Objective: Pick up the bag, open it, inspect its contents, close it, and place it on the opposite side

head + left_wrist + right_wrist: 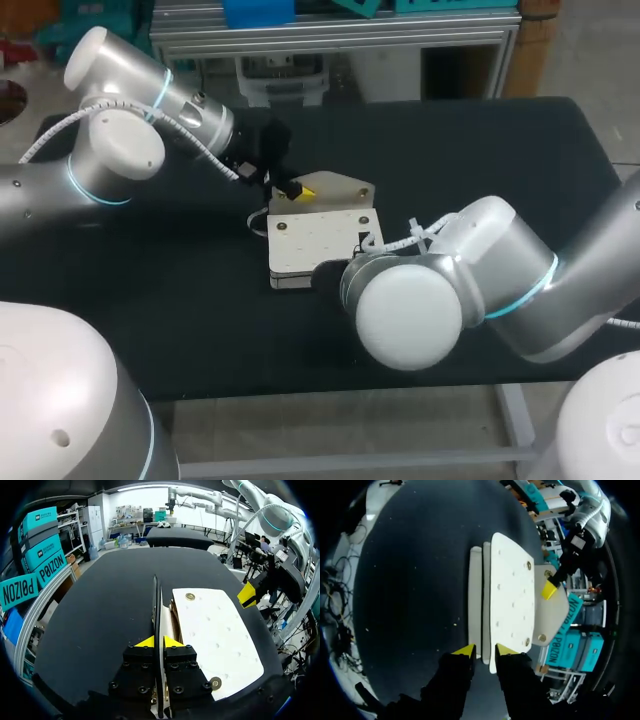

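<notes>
Two arms meet at a cream bag (pixel 310 240) lying flat mid-table (pixel 500 150). Left arm reaches in from the far left, left gripper (pixel 159 641) pinched on the raised flap (pixel 345 187) (edge-on between its tips). Right arm bends in low from the right, right gripper (pixel 485 651) nipping the bag's near edge.

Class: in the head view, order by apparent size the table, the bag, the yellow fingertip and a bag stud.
Largest to smallest:
1. black table
2. white bag
3. yellow fingertip of the left end effector
4. brass stud
</notes>
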Tool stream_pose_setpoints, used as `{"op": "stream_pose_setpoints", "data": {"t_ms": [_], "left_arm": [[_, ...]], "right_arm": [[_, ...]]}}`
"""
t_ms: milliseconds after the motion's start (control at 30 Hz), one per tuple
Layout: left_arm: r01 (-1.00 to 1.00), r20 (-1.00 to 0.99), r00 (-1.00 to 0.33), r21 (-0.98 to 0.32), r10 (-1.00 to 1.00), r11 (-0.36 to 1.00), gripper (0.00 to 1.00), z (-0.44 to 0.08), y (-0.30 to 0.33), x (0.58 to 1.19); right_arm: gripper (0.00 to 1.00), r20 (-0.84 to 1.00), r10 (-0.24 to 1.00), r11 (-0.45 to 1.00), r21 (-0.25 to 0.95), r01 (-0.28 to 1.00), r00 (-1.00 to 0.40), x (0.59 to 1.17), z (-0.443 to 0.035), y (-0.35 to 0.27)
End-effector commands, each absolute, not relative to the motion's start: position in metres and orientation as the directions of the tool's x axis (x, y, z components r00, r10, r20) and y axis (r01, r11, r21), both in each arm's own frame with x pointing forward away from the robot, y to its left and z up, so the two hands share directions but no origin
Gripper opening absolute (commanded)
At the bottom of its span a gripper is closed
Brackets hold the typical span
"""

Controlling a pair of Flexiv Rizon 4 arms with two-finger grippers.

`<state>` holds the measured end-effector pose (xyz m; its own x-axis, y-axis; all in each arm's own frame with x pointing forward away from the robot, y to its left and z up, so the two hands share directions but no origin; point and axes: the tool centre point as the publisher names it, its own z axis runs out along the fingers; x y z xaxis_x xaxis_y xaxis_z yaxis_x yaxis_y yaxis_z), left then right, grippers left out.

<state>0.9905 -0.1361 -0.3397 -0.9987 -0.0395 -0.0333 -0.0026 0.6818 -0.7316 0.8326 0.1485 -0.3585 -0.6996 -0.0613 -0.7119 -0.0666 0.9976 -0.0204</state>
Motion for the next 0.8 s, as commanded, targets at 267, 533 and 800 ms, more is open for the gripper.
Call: {"op": "stream_pose_setpoints", "data": {"t_ms": [267, 533, 800], "left_arm": [[0.011, -0.020, -1.000, -0.726, -0.004, 0.687, 0.00, -0.344, -0.139, 0.995], [0.025, -0.019, -1.000, -0.721, 0.016, 0.692, 0.00, -0.348, -0.140, 0.996], [0.028, -0.008, -0.999, -0.724, 0.031, 0.689, 0.00, -0.352, -0.139, 0.995]], "right_arm": [[0.30, -0.756, -0.057, 0.998, -0.022, -0.063, -0.652, 0.845, -0.368, 0.150], [0.31, -0.758, -0.043, 0.999, -0.017, -0.046, -0.651, 0.856, -0.375, 0.148], [0.05, -0.771, -0.024, 0.999, -0.003, -0.034, -0.636, 0.864, -0.378, 0.148]]}}
